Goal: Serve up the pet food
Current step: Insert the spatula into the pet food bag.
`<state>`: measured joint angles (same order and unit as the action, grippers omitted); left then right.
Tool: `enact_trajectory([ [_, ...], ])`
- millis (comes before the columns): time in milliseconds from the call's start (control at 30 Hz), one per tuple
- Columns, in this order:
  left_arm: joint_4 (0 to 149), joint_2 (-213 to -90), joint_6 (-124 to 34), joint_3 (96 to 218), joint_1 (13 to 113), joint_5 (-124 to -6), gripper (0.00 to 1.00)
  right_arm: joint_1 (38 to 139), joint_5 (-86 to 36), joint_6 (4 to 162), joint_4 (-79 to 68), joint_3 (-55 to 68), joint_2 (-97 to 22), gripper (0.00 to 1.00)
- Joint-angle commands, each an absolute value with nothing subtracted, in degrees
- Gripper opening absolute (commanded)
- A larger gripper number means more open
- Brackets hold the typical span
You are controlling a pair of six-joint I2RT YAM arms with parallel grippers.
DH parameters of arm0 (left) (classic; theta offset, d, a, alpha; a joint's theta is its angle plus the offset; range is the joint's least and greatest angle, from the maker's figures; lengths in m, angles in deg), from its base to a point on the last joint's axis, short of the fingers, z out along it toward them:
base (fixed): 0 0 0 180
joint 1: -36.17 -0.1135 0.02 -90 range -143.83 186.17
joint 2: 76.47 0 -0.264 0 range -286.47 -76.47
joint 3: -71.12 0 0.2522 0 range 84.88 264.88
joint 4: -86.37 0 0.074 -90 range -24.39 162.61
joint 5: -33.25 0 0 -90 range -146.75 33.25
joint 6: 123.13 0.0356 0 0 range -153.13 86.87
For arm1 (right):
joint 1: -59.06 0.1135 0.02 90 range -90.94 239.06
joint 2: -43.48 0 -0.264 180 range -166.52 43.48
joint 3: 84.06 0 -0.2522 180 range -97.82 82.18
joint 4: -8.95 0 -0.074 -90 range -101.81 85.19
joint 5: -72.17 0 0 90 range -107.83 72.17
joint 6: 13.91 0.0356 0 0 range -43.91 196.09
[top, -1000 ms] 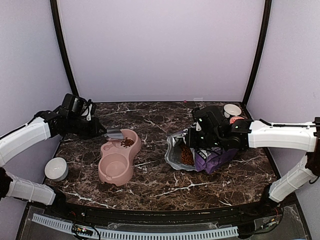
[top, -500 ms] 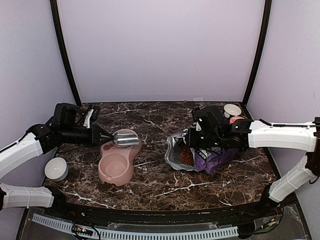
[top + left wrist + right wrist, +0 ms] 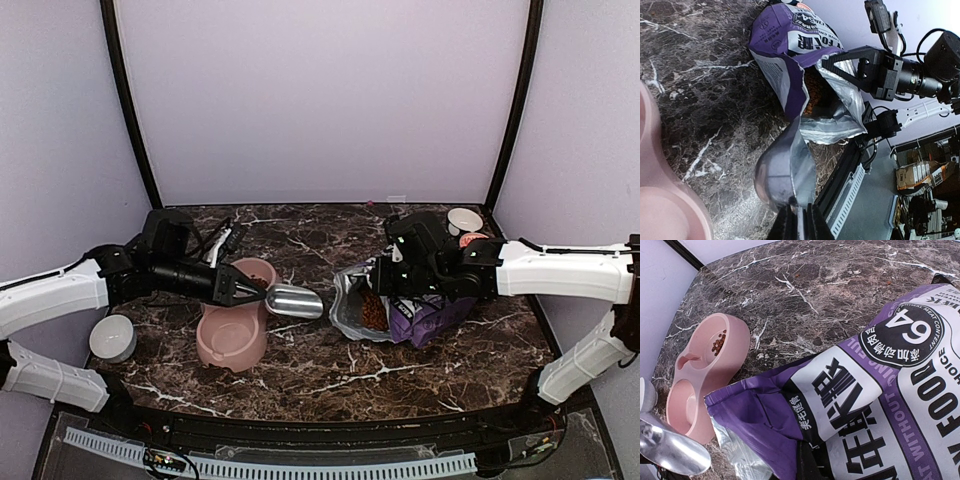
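Scoop (image 3: pixel 295 300), gripped by left pincer (image 3: pixel 252 293), has swung from the bowl (image 3: pixel 215 348) holding kibble (image 3: pixel 717 344) toward the bag (image 3: pixel 430 318) clamped by right pincer (image 3: pixel 827 61).

**Q:** What do the arm casings look like?
**A:** The left arm (image 3: pixel 50 295) and the right arm (image 3: pixel 560 270) have white tubular shells with black joints.
**Q:** And the wrist ends?
**A:** Black blocky housings, with thin black cables (image 3: pixel 208 245) looped alongside. The left gripper (image 3: pixel 258 293) is black with tapered fingers.

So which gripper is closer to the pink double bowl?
Left. The left gripper, holding the metal scoop, is at the right edge of the pink double bowl; the right gripper is farther right, pinching the purple bag.
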<state>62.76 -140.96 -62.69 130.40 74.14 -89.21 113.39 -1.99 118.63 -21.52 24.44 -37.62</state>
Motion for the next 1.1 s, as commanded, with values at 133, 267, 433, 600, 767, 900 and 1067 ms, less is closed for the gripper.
enact_trajectory([
  [133,68.5,-144.3,-61.2,134.3,79.3,-90.9,0.00,111.9,1.5,119.0,-21.6,24.5,-36.9,0.00],
  [267,69.4,-144.9,-61.4,135.0,80.7,-90.7,0.00,111.9,1.1,118.8,-21.6,23.9,-37.5,0.00],
  [433,70.9,-147.0,-61.7,136.3,82.3,-90.4,0.00,111.8,0.9,118.8,-21.5,23.6,-37.9,0.00],
  [600,70.0,-152.4,-61.8,140.6,84.5,-85.8,0.00,111.8,0.4,119.0,-21.6,23.3,-38.3,0.00],
  [767,67.0,-158.6,-61.2,145.9,87.1,-78.9,0.00,111.9,0.3,119.2,-21.9,23.2,-38.3,0.00],
  [900,65.4,-164.1,-61.6,149.5,89.0,-75.2,0.00,111.9,0.4,119.7,-21.7,23.7,-38.1,0.00],
  [1067,61.6,-169.7,-62.3,154.4,90.7,-69.8,0.00,111.9,0.1,119.8,-21.0,24.5,-38.1,0.00],
])
